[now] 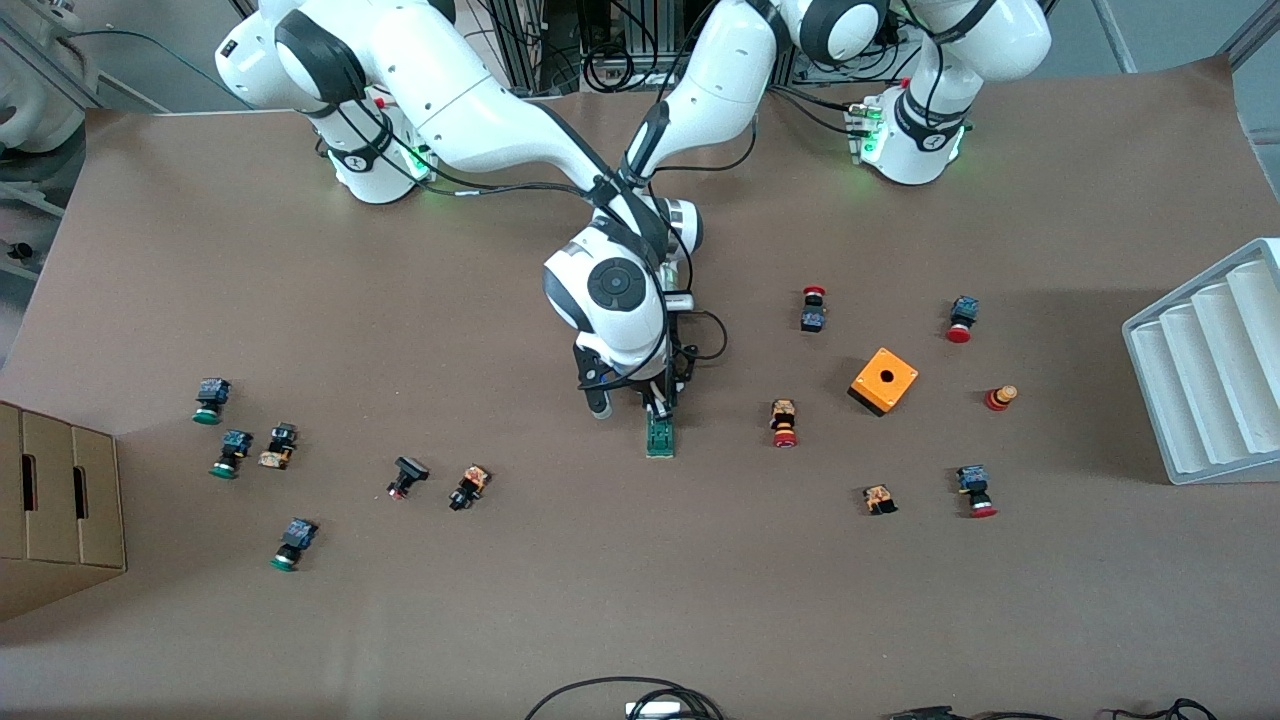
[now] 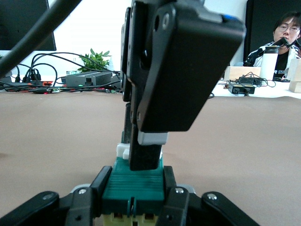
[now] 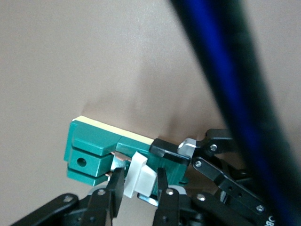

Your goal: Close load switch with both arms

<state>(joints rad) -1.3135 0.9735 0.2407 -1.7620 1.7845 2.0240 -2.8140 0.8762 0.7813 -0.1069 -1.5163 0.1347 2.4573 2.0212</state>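
The load switch (image 1: pixel 659 437) lies flat near the middle of the worktop (image 1: pixel 600 620), its long side pointing toward the edge nearest the front camera. Its green body is clamped by the left tool (image 2: pixel 136 195), whose fingers are pressed against both sides. The white sliding piece (image 3: pixel 139 175) is gripped between the narrowly set fingers of the right tool (image 3: pixel 138 181). An orange cube (image 1: pixel 883 380) sits toward the left arm's end.

We see our two glossy white jointed arms (image 1: pixel 480 100) with dark-grey joint bands, black cables looped along them, and green lights glowing at both bases. Our black two-finger left gripper (image 2: pixel 136 200) shows silver screws on its linkages.
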